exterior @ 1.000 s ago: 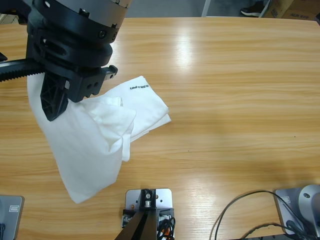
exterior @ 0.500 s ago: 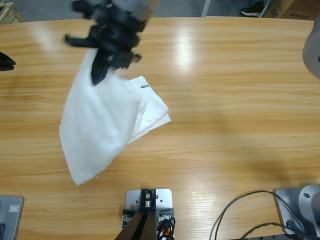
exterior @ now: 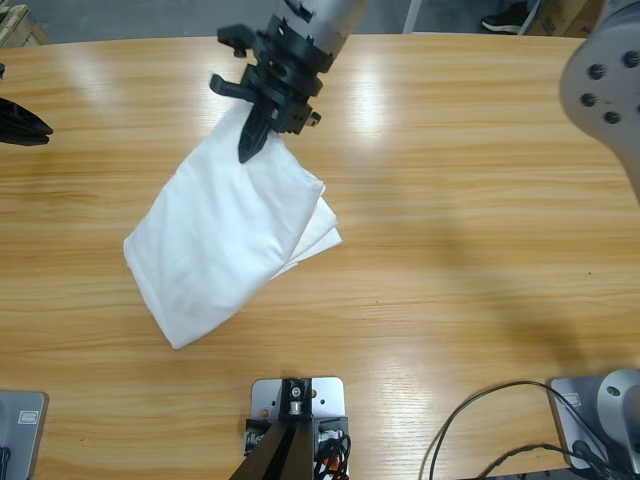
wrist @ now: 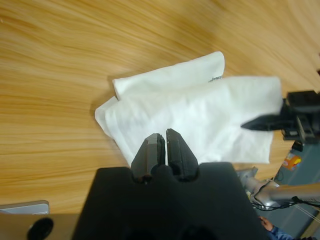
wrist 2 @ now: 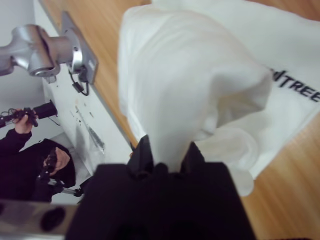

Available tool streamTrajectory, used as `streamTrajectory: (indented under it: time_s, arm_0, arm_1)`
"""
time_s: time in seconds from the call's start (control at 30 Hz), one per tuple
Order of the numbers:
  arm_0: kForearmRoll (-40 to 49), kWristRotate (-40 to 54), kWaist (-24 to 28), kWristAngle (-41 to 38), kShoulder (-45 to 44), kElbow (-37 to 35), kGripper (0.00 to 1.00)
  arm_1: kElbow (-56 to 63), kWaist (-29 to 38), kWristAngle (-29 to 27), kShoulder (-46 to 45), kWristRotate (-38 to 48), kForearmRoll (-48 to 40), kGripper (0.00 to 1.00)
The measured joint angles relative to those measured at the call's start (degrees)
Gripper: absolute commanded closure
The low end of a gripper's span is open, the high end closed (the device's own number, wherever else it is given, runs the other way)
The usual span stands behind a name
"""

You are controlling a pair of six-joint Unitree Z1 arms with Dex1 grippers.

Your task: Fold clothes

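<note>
High view: white shirt (exterior: 225, 235) folded, corner pinched in right tool (exterior: 262, 128).

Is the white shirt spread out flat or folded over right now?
Folded over. The white shirt lies doubled on the table, layered edges showing at its right side, one corner lifted in the right gripper.

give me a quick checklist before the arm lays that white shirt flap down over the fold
1. Right gripper clamped on the white shirt: ok.
2. Left gripper shut, empty, off the cloth: ok.
3. Flap covers the layer beneath: not ok, an edge sticks out at the right.
4. Shirt fully on the table: not ok, one corner is lifted.
5. Chest lettering hidden inside the fold: no, it shows.
</note>
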Motion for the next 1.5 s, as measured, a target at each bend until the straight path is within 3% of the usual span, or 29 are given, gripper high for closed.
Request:
streamTrajectory:
  time_s: [0.23, 0.3, 0.4, 0.43, 0.57, 0.8, 0.93, 0.97, 1.13, 1.17, 1.3, 1.5]
  arm_0:
    - [0.0, -0.2, -0.3, 0.0, 0.0, 1.3, 1.0]
    - [0.0, -0.2, -0.4, 0.0, 0.0, 1.6, 1.0]
    - [0.0, -0.2, -0.8, 0.0, 0.0, 1.6, 1.0]
    - [0.0, -0.3, -0.8, 0.0, 0.0, 1.6, 1.0]
    - [0.0, -0.4, -1.2, 0.0, 0.0, 1.6, 1.0]
    - [0.0, -1.0, -2.2, 0.0, 0.0, 1.6, 1.0]
    - [0.0, -2.6, -4.2, 0.0, -0.4, 0.4, 1.0]
    - [0.0, -3.6, -5.2, -0.2, -0.4, -0.6, 1.0]
    - [0.0, -13.9, -14.1, -1.9, -0.3, -4.9, 1.0]
    - [0.0, -15.9, -16.4, -2.0, 0.1, -5.5, 1.0]
    - [0.0, -18.8, -20.5, -1.9, 3.8, -7.2, 1.0]
    - [1.0, -17.7, -20.8, 0.1, 11.6, -9.4, 1.0]
  arm_1:
    - [0.0, -4.1, -1.0, 5.2, -1.6, 0.0, 1.0]
    - [0.0, -4.6, -2.0, 5.9, -2.2, 0.0, 0.25]
    - [0.0, -5.3, -4.6, 6.8, -2.8, 0.0, 0.017]
    - [0.0, -5.3, -6.1, 6.9, -2.8, 0.1, 0.0]
    - [-0.1, -5.4, -12.4, 6.9, -2.8, 0.2, 0.0]
    - [-0.1, -5.4, -13.4, 6.1, -1.1, 0.1, 0.0]
    - [0.0, -6.5, -13.9, 0.5, 0.2, 0.3, 0.012]
    - [0.0, -7.1, -14.0, -1.7, 0.2, 0.4, 0.087]
    - [0.0, -13.3, -16.0, -13.5, 0.8, 0.5, 0.922]
    - [0.0, -14.8, -17.3, -16.2, 0.2, 0.5, 1.0]
    - [1.1, -17.3, -24.8, -26.0, -6.0, 0.5, 1.0]
    - [1.7, -7.6, -30.7, -27.4, -10.1, 0.5, 1.0]
